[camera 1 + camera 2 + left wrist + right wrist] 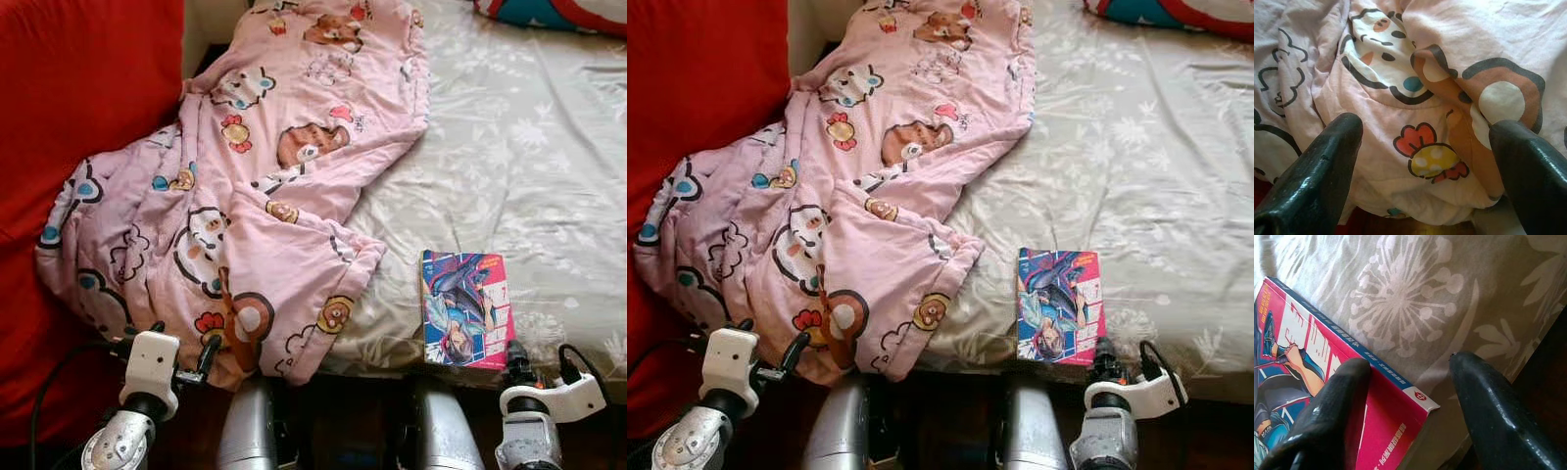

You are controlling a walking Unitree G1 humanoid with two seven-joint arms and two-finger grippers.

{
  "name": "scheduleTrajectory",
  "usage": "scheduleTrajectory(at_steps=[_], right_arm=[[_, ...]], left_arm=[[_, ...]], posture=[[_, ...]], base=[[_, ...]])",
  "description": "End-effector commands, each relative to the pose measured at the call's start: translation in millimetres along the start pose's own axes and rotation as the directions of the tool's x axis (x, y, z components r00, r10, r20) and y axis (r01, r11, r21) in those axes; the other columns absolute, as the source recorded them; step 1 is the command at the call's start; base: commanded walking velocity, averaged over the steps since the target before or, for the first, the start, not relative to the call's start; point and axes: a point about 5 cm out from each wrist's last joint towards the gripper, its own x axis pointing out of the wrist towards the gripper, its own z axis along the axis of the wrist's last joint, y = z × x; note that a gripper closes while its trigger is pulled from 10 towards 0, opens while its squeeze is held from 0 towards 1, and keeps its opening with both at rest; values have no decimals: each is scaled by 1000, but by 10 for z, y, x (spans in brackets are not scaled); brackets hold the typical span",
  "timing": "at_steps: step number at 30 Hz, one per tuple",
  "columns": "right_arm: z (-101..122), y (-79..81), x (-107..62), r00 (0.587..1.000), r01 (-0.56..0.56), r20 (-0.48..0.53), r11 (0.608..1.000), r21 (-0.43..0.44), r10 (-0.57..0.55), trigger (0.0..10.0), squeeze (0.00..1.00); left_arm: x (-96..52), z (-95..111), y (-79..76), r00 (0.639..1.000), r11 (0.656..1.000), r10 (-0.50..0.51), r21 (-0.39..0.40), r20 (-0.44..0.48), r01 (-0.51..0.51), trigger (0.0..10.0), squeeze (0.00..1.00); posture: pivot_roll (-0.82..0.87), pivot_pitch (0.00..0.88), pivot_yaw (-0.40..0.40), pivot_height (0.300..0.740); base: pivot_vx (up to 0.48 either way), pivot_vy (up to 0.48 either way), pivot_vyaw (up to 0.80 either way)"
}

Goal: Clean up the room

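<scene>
A pink cartoon-print blanket [245,196] lies crumpled across the left half of the bed, its lower edge hanging over the front side. My left gripper [183,343] is open just in front of that hanging edge, and the printed cloth [1449,49] lies close before its fingers [1317,171]. A colourful comic book [465,308] lies flat near the bed's front edge on the right. My right gripper [542,367] is open at the book's near corner. One finger [1332,416] is over the cover [1308,367] and the other is over the sheet.
The grey flower-patterned sheet [509,166] covers the bed's right half. A big red cushioned surface [78,78] rises along the left. A blue and red pillow [558,12] lies at the far right corner. Dark floor shows below the bed's front edge.
</scene>
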Motion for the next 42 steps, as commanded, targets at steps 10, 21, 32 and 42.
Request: scheduleTrajectory(at_steps=[10,21,32,42], right_arm=[[-225,15,-87,994,-80,-66,989,123,89,10000,0],[-265,71,-87,985,-139,-84,978,153,153,10000,0],[-264,78,-83,985,-138,-89,983,118,149,0,0],[-320,141,-81,989,-124,-76,989,76,130,0,0]], left_arm=[[-32,-13,8,999,999,-22,36,-28,23,10000,0],[-15,-11,-19,999,999,-33,41,-27,34,10000,0],[7,-22,-39,999,999,-31,36,-25,32,10000,0],[12,-22,-40,999,999,-27,36,-20,28,10000,0]], posture=[[149,266,111,591],[152,263,110,591],[154,246,103,591],[147,241,98,591]], base=[[0,0,0],[0,0,0],[0,0,0],[0,0,0]])
